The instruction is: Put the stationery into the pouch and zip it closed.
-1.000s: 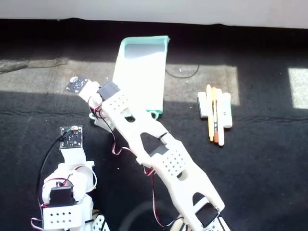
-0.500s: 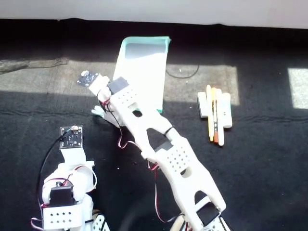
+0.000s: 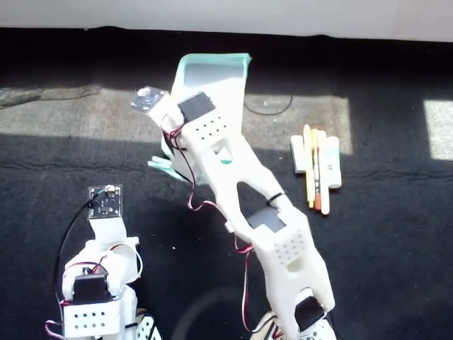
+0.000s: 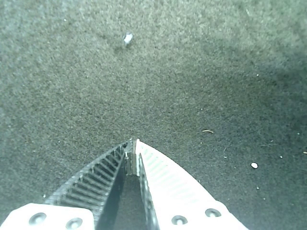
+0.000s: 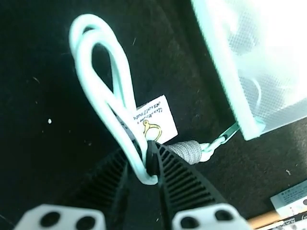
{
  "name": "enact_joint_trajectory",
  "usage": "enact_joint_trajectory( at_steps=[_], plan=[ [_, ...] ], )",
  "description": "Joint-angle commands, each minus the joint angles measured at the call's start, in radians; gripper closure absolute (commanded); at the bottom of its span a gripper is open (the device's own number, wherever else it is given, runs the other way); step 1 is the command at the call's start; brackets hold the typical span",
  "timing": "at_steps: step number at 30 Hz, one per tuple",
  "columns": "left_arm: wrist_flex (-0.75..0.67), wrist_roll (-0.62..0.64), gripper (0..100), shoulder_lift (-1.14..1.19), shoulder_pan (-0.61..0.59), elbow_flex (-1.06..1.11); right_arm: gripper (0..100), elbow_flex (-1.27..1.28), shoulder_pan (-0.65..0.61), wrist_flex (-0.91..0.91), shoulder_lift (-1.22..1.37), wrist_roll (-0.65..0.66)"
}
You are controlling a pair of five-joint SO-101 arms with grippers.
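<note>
Right arm (image 3: 233, 177) shifted, fingers (image 5: 182, 191) pinching pouch cord (image 5: 81, 57)

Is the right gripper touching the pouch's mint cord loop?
Touching. In the right wrist view the right gripper has its jaws pinched on the cord loop.

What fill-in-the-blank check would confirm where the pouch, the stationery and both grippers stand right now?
1. The right gripper is ____ on the cord loop attached to the pouch.
2. The stationery lies ____ the pouch, on the black cloth.
3. The left gripper is shut and holds ____.

Missing words: shut; outside; nothing.
</note>
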Motion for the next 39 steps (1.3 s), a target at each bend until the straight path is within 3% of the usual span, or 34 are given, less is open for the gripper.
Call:
enact_joint_trajectory(
  at_steps=[1, 10, 13, 16, 18, 32, 39],
  plan=[
    [0.006, 0.006, 99, -0.001, 0.013, 0.015, 99.3, 0.211, -0.004, 0.015, -0.180, 0.008],
    [0.006, 0.006, 99, -0.001, 0.013, 0.015, 99.1, 0.779, 0.073, -0.209, -0.371, 0.002],
    [0.006, 0.006, 99, -0.001, 0.013, 0.015, 92.0, 0.862, 0.085, -0.226, -0.383, 0.002],
    [0.006, 0.006, 99, -0.001, 0.013, 0.015, 77.2, 0.891, 0.082, -0.199, -0.386, 0.002],
    [0.006, 0.006, 99, -0.001, 0.013, 0.015, 72.4, 0.892, 0.073, -0.179, -0.389, 0.008],
    [0.006, 0.006, 99, -0.001, 0.013, 0.015, 73.2, 0.897, 0.042, -0.185, -0.943, -0.041],
    [0.006, 0.006, 99, -0.001, 0.013, 0.015, 73.2, 0.898, 0.041, -0.193, -0.863, -0.083]
  ],
)
